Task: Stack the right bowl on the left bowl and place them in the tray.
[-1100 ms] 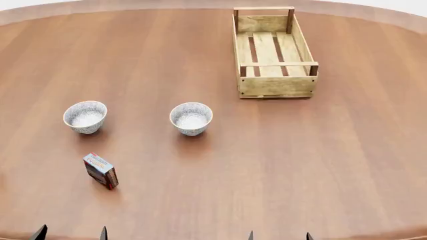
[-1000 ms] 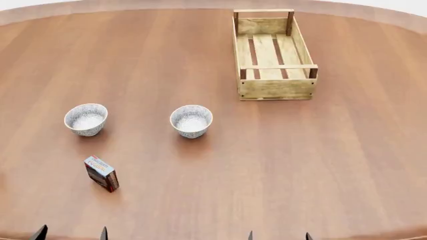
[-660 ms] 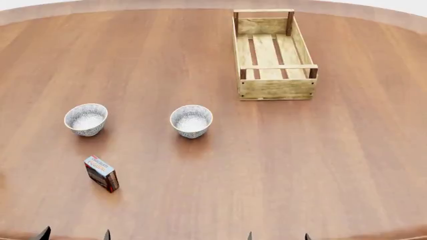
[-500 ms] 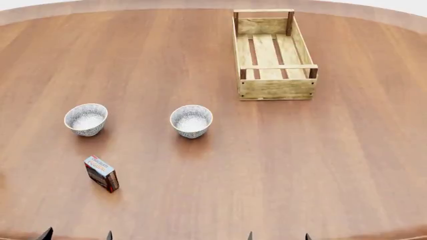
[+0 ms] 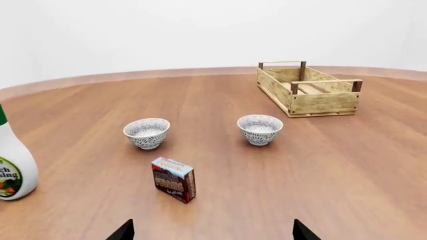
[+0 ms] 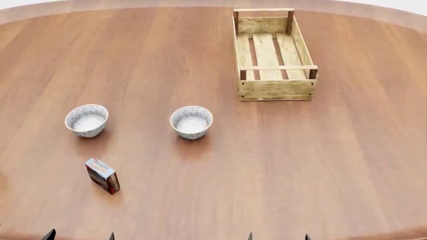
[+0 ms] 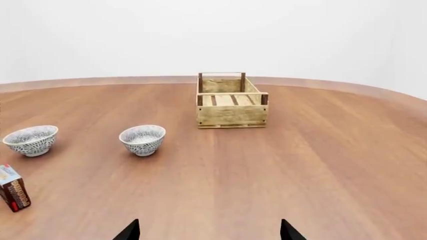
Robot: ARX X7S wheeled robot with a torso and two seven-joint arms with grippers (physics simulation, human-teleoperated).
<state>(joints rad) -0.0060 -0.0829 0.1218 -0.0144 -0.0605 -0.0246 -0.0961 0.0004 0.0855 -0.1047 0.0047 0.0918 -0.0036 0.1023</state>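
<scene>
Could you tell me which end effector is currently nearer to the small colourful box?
Left. The left end effector sits at the table's near edge almost straight in front of the small colourful box; the right end effector is far off to the box's right.

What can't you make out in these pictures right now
- Bottle: cut off by the left wrist view's edge, label partly readable.
- Small box: print too small, head and right wrist views.
- Left gripper and right gripper: only fingertips show, head view's lower edge hides the rest.

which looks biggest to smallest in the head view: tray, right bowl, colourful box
1. tray, by far the largest.
2. right bowl.
3. colourful box, slightly smaller than the bowl; it sits nearer the camera, so that gap is unsure.
</scene>
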